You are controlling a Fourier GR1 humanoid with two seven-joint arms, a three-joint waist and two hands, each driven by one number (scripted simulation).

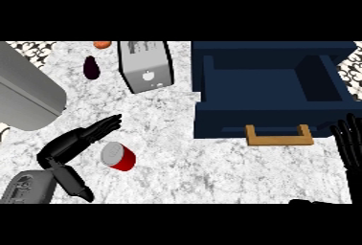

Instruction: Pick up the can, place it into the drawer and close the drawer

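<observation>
A red can with a silver top stands upright on the marble counter. My left hand is just to its left, fingers stretched up and right, thumb pointing down; the can sits in the gap, not clearly touched. The dark blue drawer is pulled open at the right, empty inside, with a tan handle on its front. My right hand rests open at the right edge, fingers up, beside the drawer's front corner.
A silver toaster stands at the back centre. A dark eggplant and an orange item lie behind it to the left. A grey cylindrical object stands at the upper left edge.
</observation>
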